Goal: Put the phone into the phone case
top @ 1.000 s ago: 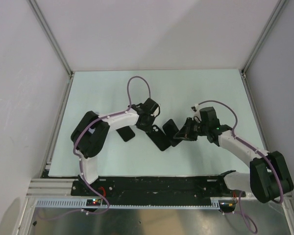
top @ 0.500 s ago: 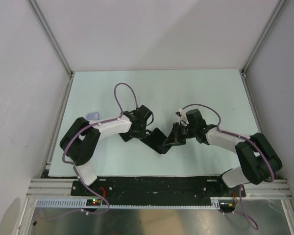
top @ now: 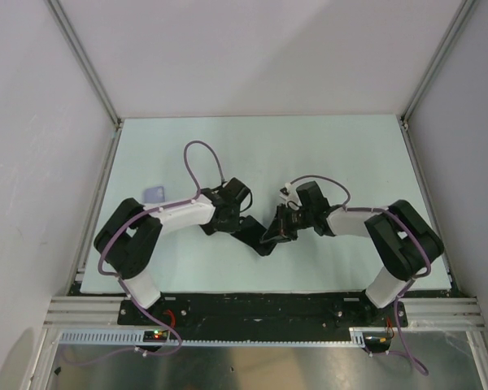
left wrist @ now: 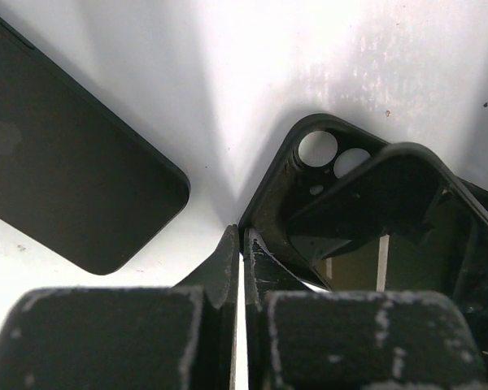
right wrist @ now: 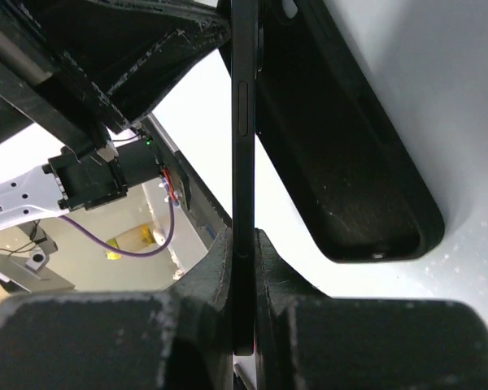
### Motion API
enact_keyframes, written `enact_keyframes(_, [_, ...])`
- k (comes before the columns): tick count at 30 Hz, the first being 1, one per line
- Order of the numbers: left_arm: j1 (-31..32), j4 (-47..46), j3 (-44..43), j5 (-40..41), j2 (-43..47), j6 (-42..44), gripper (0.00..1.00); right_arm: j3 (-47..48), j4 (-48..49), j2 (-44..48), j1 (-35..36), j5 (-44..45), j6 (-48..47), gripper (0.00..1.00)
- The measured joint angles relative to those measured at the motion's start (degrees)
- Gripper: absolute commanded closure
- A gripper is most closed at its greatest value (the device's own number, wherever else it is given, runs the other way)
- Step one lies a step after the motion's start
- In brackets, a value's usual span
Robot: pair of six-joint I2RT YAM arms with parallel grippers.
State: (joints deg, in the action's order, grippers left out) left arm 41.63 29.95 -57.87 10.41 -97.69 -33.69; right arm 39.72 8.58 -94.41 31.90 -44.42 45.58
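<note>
The thin black phone point(right wrist: 242, 146) is held edge-on in the clamped jaws of the right gripper point(right wrist: 242, 244), at 3 o'clock of the black rubbery case point(right wrist: 350, 162), probably for tilting in, while the case corner is seemingly pinned by the shut jaws of the left gripper point(left wrist: 242, 248).

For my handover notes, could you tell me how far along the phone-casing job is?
Done: right gripper has the phone pinched edge-on. In hand: holding it tilted over the phone case, left gripper closed at its corner. Left: seating the phone.

Phone case point(right wrist: 350, 162) matt blk plastic, scuffed; phone point(right wrist: 244, 122) edge smooth, semi-gloss.
</note>
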Motion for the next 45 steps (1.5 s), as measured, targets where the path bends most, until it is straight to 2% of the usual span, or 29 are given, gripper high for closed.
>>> enact_keyframes(11, [0.04,-0.94,0.85,-0.04,0.59,0.13,1.0,2.1,6.21,-7.37,-1.7,-6.62,3.32,1.0])
enact_keyframes(45, [0.02,-2.12,1.7,-0.02,1.18,1.07,1.0,4.7,9.81,-17.35,-4.81,-19.12,5.53,1.0])
